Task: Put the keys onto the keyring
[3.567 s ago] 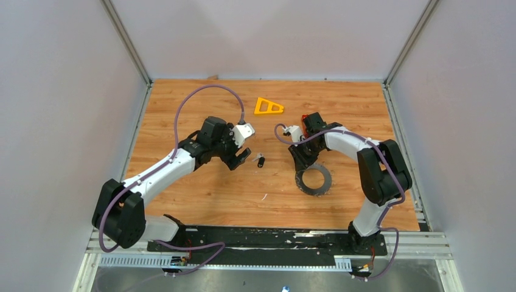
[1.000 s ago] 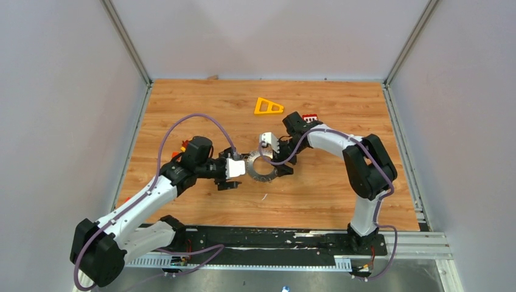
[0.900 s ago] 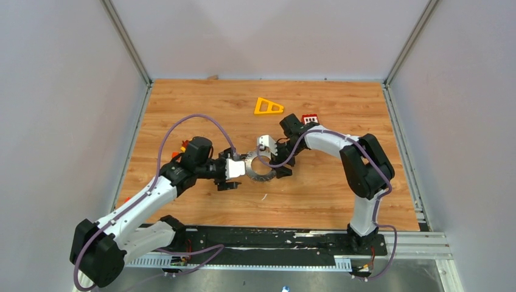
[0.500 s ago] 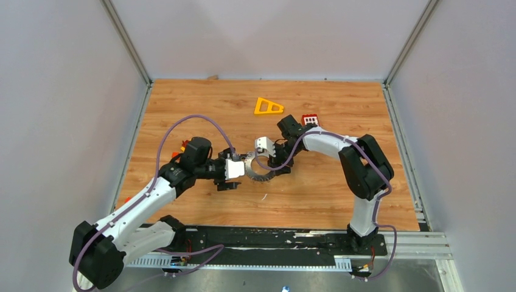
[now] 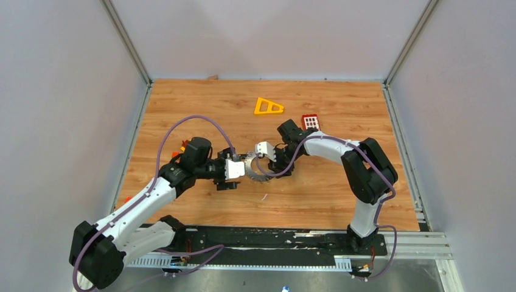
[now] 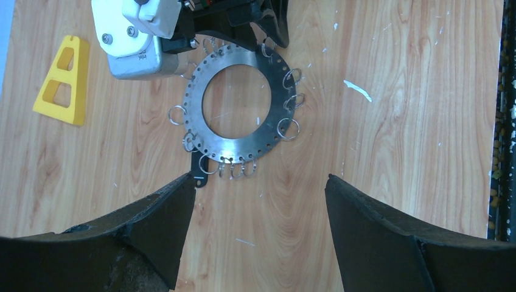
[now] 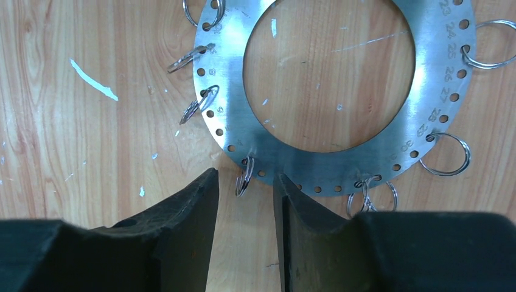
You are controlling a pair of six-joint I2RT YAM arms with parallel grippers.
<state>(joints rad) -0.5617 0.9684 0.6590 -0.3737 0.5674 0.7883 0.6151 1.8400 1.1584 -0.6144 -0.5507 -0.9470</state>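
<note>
Seen from above, two robot arms reach inward over a wooden table (image 5: 182,109) and meet at its middle. Between them the keyring (image 5: 251,175), a flat grey metal disc with a wide central hole, lies flat on the wood. Its rim is pierced with small numbered holes, and thin wire split rings hang from several of them.

The left gripper (image 6: 260,182) hovers just short of the keyring with its fingers spread wide, and it holds nothing. The right gripper (image 7: 245,177) comes in from the opposite side. Its fingers are drawn close together on either side of one split ring (image 7: 245,175) at the rim. A sliver of gap shows on each side, so they do not yet pinch it.

The key (image 6: 198,171), a tiny black piece, lies on the table against the keyring's edge on the left gripper's side, beside that gripper's finger. It is too small to tell whether it is hooked to a split ring or merely resting there. Neither gripper holds it.

The task looks to be at an early stage. Keyring and key have been brought together, but picking up the key, opening a split ring and threading it on all seem left to do.

An orange triangle (image 5: 268,107) and a red block (image 5: 310,121) sit farther back, well apart from the work.
</note>
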